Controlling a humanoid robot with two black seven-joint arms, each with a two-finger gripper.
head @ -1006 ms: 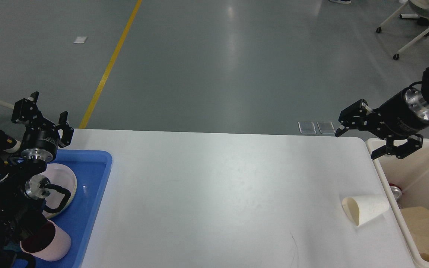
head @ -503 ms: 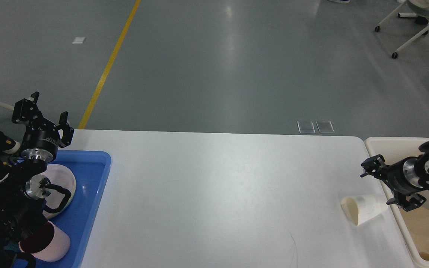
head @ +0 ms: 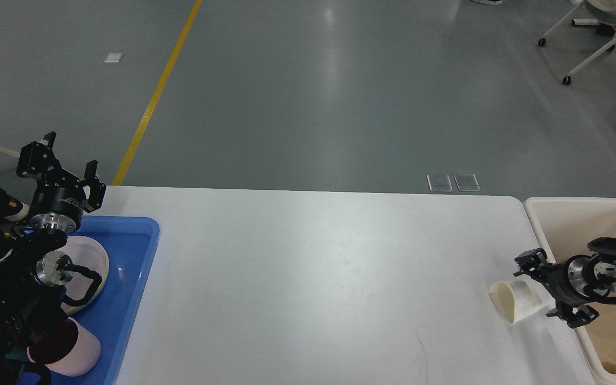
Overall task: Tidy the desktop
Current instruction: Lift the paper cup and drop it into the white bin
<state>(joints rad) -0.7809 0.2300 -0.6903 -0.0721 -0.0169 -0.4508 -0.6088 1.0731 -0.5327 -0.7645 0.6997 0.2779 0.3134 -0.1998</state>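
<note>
Your right gripper (head: 550,287) has dropped from high above the far right corner of the desktop (head: 318,278) to table level w/ its arm now reaching in low across the cream bin (head: 564,214). Over the last half sec it came a bit lower and nearer you, so its spread fingers (head: 527,259) now sit at the closed end of the tipped paper cup (head: 516,300), one on the far side, one on the near side; can't tell if they're touching it.

head view, downward over desktop (head: 313,278)
</note>
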